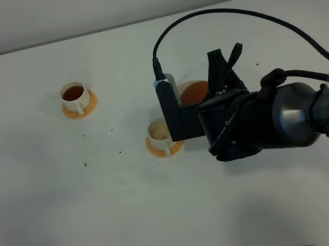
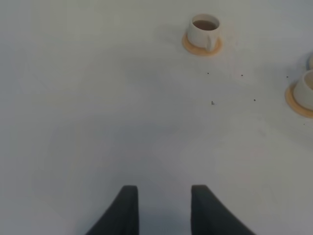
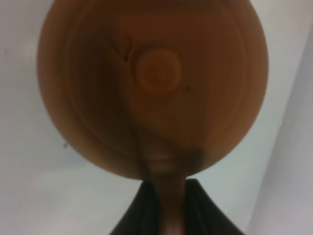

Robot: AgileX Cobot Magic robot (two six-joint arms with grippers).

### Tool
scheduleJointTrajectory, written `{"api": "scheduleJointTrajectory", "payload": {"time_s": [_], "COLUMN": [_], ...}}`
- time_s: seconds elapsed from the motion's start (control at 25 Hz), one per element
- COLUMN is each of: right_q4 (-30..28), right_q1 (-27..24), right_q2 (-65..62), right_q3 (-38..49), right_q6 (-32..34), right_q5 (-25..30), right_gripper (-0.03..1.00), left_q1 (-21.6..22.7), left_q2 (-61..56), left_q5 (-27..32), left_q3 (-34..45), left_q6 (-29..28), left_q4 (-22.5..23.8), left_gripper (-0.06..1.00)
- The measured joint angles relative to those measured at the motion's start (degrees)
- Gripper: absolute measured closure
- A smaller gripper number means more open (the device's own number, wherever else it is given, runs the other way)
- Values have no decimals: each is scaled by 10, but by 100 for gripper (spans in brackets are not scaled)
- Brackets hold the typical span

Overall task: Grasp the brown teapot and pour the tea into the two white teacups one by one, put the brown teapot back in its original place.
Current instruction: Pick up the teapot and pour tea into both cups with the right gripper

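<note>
The brown teapot [image 1: 192, 92] hangs above the white table, mostly hidden behind my right arm. The right wrist view shows its round lid [image 3: 156, 71] from close up, blurred. My right gripper [image 3: 166, 208] is shut on the teapot's stubby handle [image 3: 165, 166]. One white teacup [image 1: 74, 95] at the left holds dark tea and stands on its saucer [image 1: 81, 110]. The other white teacup [image 1: 158, 131] stands just left of the teapot, half hidden by the wrist camera block; I cannot tell what it holds. My left gripper [image 2: 164, 208] is open over bare table, far from the filled teacup [image 2: 204, 29]. The original place is hidden.
Small dark specks [image 1: 86, 164] are scattered on the table between and in front of the cups. A black cable [image 1: 228, 13] arches over the right arm [image 1: 291, 116]. The table's far edge [image 1: 73, 40] runs along the back.
</note>
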Motion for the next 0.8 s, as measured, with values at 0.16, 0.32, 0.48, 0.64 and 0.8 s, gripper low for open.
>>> {"api": "scheduleJointTrajectory", "payload": {"time_s": [0.16, 0.32, 0.48, 0.64, 0.8], "right_q4": [-14, -40, -60, -69, -88], "right_q1": [3, 9, 11, 14, 22], "right_q2": [0, 0, 0, 0, 0], "right_q3": [0, 0, 0, 0, 0], "right_q6": [-2, -3, -6, -18, -21], "right_q5": [2, 3, -2, -1, 5], "right_gripper": [88, 88, 88, 88, 88], "left_q1": [0, 0, 0, 0, 0], "left_q2": [0, 0, 0, 0, 0], "left_q5": [0, 0, 0, 0, 0], "left_q3": [0, 0, 0, 0, 0], "left_q6": [0, 0, 0, 0, 0], "left_q4": [0, 0, 0, 0, 0], "left_gripper": [68, 68, 68, 68, 68]}}
